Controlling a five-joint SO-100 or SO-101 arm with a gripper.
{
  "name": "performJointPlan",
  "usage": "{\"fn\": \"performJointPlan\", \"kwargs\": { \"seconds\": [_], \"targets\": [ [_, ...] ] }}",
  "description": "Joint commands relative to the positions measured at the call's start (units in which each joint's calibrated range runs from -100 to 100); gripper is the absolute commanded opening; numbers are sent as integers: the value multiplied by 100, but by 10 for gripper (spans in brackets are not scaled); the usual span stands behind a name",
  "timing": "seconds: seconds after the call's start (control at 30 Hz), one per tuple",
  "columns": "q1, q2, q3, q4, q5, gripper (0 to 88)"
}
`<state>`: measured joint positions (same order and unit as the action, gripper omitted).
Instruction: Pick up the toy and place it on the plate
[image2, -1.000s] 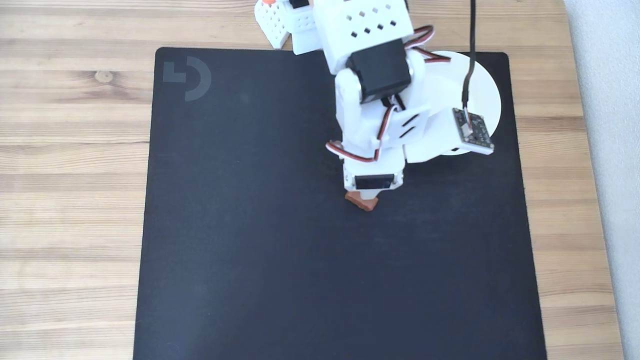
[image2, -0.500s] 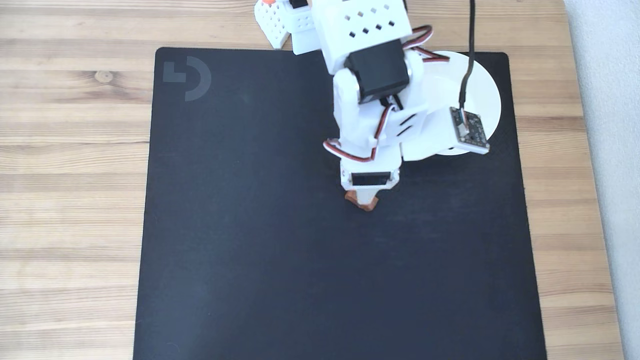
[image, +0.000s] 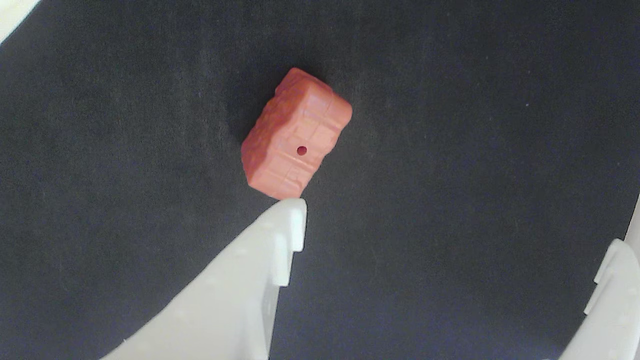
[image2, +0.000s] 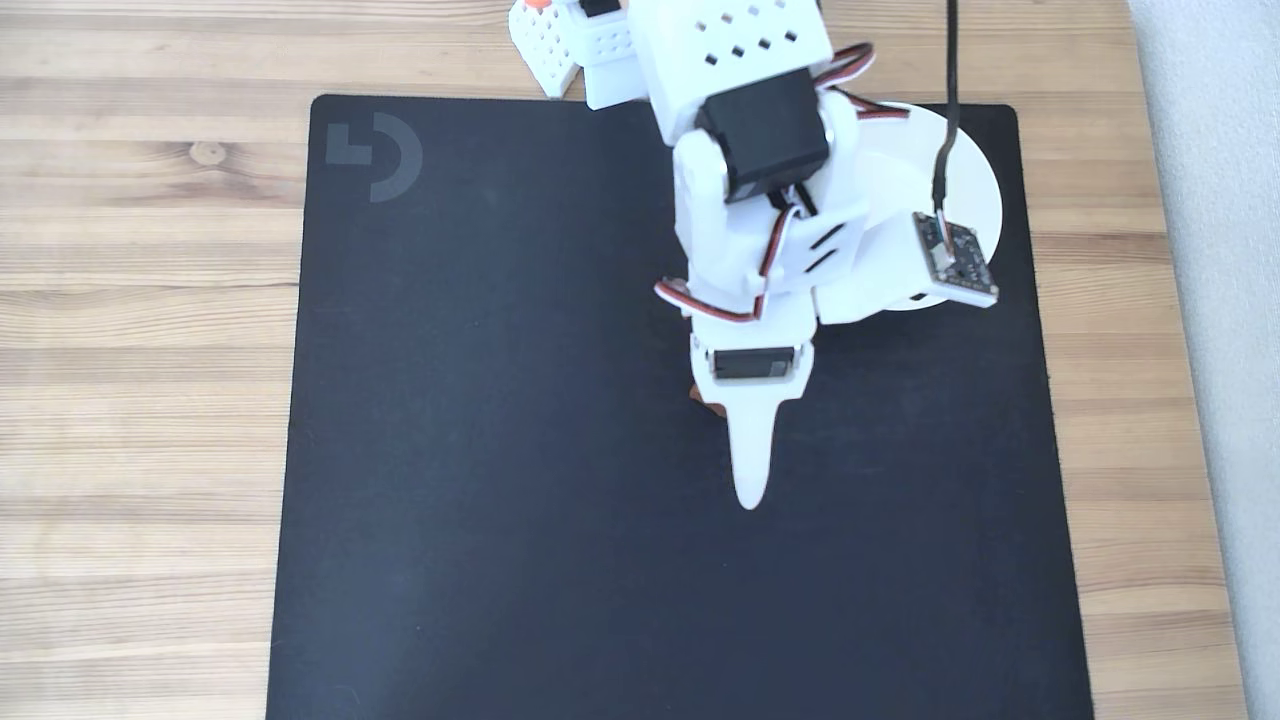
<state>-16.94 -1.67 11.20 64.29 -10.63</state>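
Fingers (image: 295, 220) spread wide, empty; toy (image: 296, 134) lies on the mat, long axis running lower-left to upper-right

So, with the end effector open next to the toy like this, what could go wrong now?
1. In the wrist view the tip of one finger sits right at the toy's near corner, not beside it. Going lower may push or tip the toy instead of straddling it.
2. The toy lies diagonally on the black mat, so closing may twist it out.
3. In the fixed view the arm hides most of the toy, so alignment is hard to check there.
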Motion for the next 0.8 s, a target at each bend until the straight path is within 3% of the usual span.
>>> {"fn": "performJointPlan", "kwargs": {
  "seconds": [0.0, 0.1, 0.27, 0.5, 0.6, 0.67, 0.77],
  "targets": [
    [-34, -21, -178, -2, -216, 425],
    [-34, -13, -169, 218, -492, 424],
    [-34, -4, -160, 311, -534, 424],
    [-17, -4, -6, 514, -1703, 421],
    [25, -4, -6, 489, -2429, 343],
    [33, -4, -6, 481, -2637, 307],
    [-17, -4, -69, 464, -2622, 323]
  ]
}}
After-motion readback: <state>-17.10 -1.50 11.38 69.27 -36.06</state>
